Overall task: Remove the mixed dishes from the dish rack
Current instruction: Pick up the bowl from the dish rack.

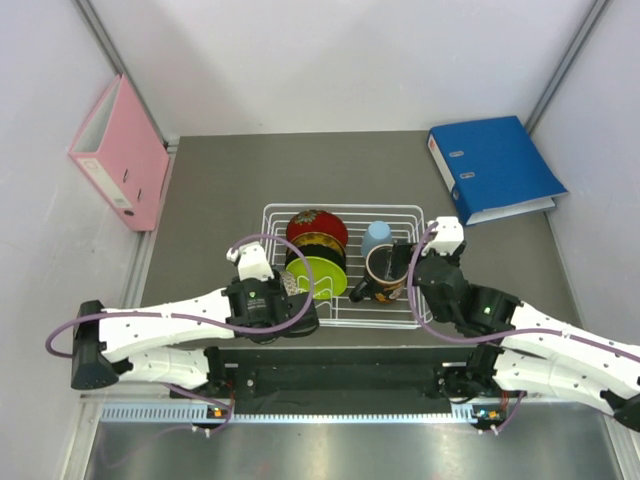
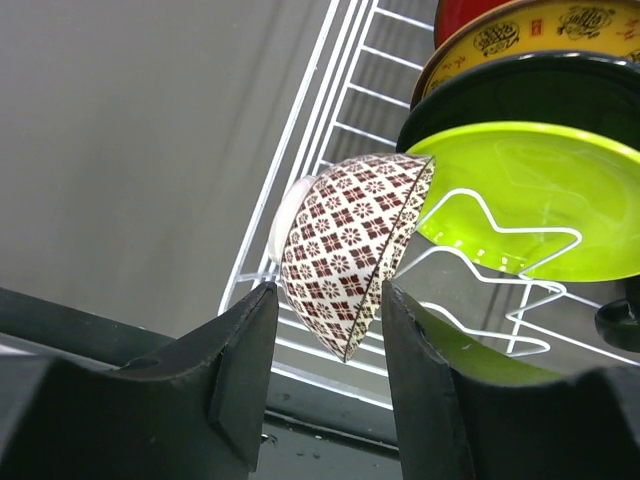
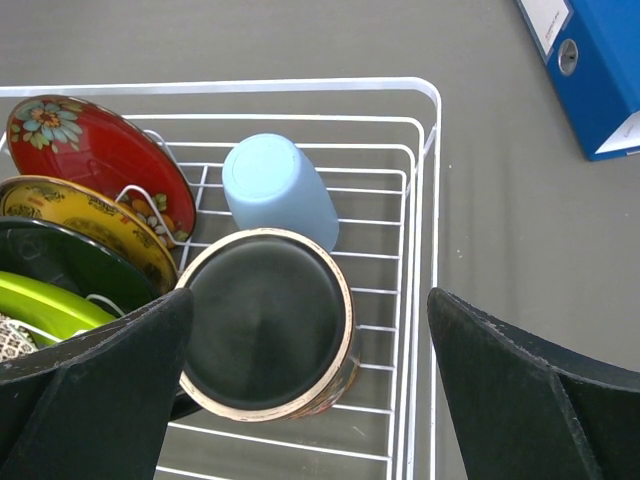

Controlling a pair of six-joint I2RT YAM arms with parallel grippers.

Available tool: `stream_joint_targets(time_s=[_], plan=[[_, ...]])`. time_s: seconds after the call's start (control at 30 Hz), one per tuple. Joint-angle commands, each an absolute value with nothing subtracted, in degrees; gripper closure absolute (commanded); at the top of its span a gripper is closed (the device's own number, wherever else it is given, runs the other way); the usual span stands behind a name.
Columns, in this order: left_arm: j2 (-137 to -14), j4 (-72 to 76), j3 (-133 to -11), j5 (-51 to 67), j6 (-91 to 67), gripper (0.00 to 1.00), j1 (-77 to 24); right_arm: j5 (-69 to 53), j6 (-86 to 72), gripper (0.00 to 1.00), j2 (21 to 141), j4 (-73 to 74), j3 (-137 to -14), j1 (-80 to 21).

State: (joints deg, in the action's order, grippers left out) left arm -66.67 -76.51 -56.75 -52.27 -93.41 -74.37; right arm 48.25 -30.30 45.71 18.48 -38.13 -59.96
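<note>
The white wire dish rack (image 1: pixel 345 212) stands mid-table. At its left stand a red gold-patterned bowl (image 1: pixel 316 226), a yellow-and-black plate (image 1: pixel 318 245) and a lime-green bowl (image 1: pixel 322 276). The beige net-patterned bowl (image 2: pixel 350 250) leans on edge at the rack's front left. My left gripper (image 2: pixel 328 300) is open, with a finger on each side of this bowl's lower edge, and I see no contact. The dark mug (image 3: pixel 265 320) sits upright. My right gripper (image 3: pixel 310 298) is wide open above it, its jaws either side of the mug.
A light-blue cup (image 3: pixel 278 190) lies behind the mug in the rack. A black dish (image 3: pixel 60 270) stands between the plate and the green bowl. A pink binder (image 1: pixel 120 155) stands far left and a blue binder (image 1: pixel 495 165) lies far right.
</note>
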Motion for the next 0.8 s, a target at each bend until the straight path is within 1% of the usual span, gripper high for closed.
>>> stream_joint_targets(time_s=[0.0,0.13,0.3,0.77], plan=[[-64.6,-85.3,-55.7,-55.0,-92.2,0.48,-74.5,48.0,-31.0,0.01,46.5,16.4,-37.7,-60.8],[-64.7,-82.5,-54.1,-54.6,-90.3,0.45,-74.6,47.6,-31.1,0.00,47.2,16.1,-37.8,-60.8],[-65.7,-79.5,-53.0,-54.7,-88.1,0.44,-74.5,47.5,-31.2,0.01,47.5,16.1,-37.7,-60.8],[-69.6,-74.9,-57.6,-54.8,-81.8,0.41,-74.6,47.1,-31.8,0.00,47.6,15.9,-36.7,-60.9]])
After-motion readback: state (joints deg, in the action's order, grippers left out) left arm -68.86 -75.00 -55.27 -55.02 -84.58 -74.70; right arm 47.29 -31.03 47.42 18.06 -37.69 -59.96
